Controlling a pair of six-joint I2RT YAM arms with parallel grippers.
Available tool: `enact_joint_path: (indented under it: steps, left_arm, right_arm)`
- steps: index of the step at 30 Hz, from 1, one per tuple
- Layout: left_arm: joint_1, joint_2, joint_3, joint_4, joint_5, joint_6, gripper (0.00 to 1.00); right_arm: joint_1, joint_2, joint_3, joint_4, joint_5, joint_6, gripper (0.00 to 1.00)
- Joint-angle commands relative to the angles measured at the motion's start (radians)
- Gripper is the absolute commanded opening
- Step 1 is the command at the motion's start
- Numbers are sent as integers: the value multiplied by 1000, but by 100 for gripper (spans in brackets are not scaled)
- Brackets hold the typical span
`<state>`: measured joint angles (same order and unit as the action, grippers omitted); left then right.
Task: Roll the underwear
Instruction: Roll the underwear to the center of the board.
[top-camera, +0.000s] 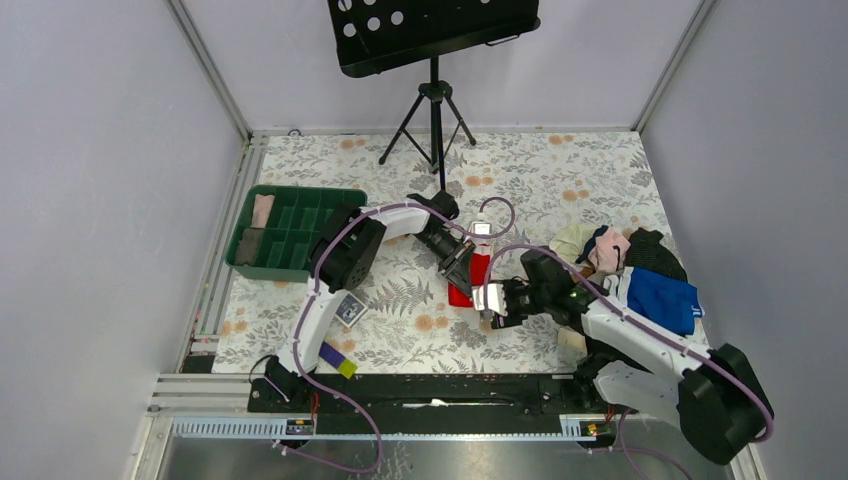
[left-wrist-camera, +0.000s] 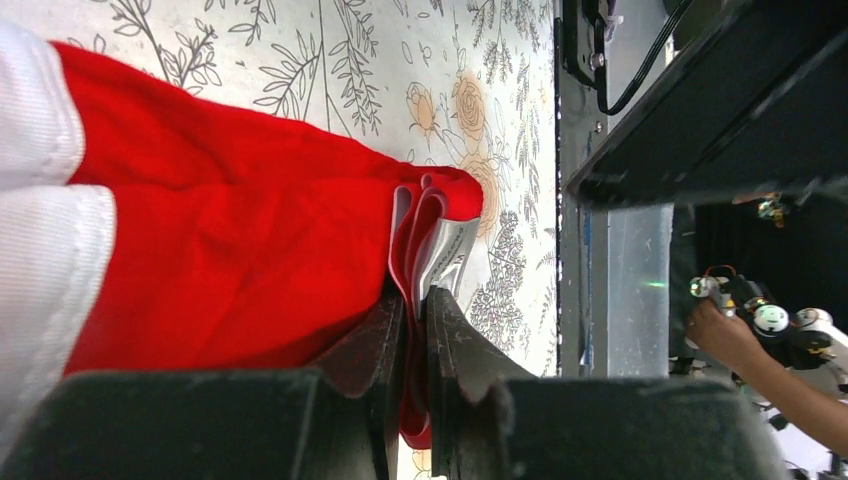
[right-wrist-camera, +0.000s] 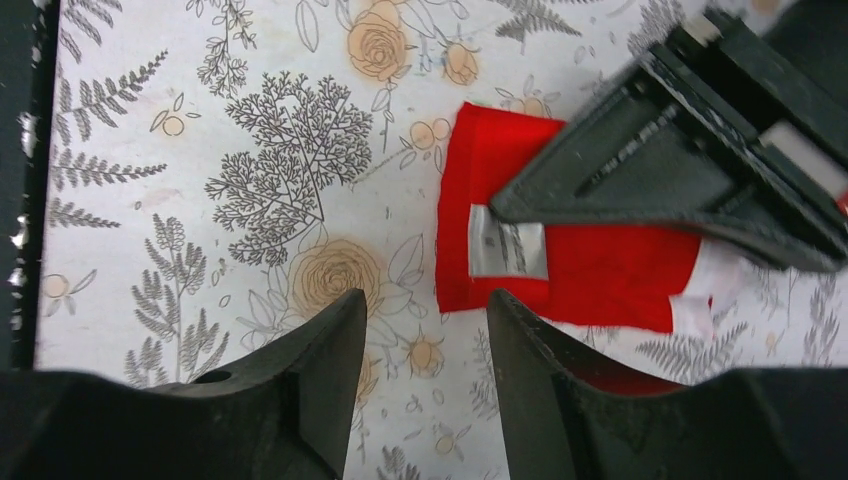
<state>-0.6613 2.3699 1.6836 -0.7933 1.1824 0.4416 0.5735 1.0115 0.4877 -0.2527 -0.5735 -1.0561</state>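
The red underwear (top-camera: 463, 291) lies folded on the floral table mat, its white waistband (left-wrist-camera: 40, 200) on the side away from the grey label (right-wrist-camera: 508, 240). My left gripper (left-wrist-camera: 412, 297) is shut on a folded red edge of the underwear (left-wrist-camera: 220, 250), right beside the label (left-wrist-camera: 448, 255). In the top view the left gripper (top-camera: 462, 266) sits over the cloth's near part. My right gripper (right-wrist-camera: 425, 300) stands open just off the near right corner of the underwear (right-wrist-camera: 600, 270), with only mat between its fingers. The right gripper (top-camera: 493, 300) touches nothing.
A green compartment tray (top-camera: 246, 215) holding rolled cloths stands at the left. A pile of clothes (top-camera: 615, 250) with a blue garment (top-camera: 662, 300) lies at the right. A music stand (top-camera: 433, 100) rises at the back. Small purple and yellow blocks (top-camera: 338, 360) sit by the left arm's base.
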Motion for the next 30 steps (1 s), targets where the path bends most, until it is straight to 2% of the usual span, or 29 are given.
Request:
enact_joint_path:
  steps: [1,9,13,15,19,22,23,25,28,30]
  left_arm:
    - [-7,73,17,-14,-100,-15,2]
    - [-8,94,30,-2,-120,-53,2]
    - [-7,102,38,-2,-118,-60,2]
    - [-6,109,44,-1,-118,-65,2]
    - [-1,114,67,-2,-120,-87,6]
    - [22,81,71,-2,-118,-104,22]
    - [32,57,65,4,-128,-113,28]
    - [67,-40,-7,105,-178,-188,41]
    - [126,-296,-269,428,-288,-333,48]
    - [156,-463,-442,629,-413,-367,51]
  right_arm:
    - [59,78,-26,178,41,-154,56]
    - [87,219,-47,333,98,-189,57]
    - [115,279,-118,463,188,-249,58]
    - [127,321,-128,475,216,-266,55]
    - [147,402,-117,434,272,-271,38]
    - [147,414,-75,340,268,-263,16]
    - [147,409,-45,285,243,-252,12]
    - [145,397,23,112,173,-220,8]
    - [145,395,108,2,91,-138,7]
    - [135,414,156,-63,64,-109,7]
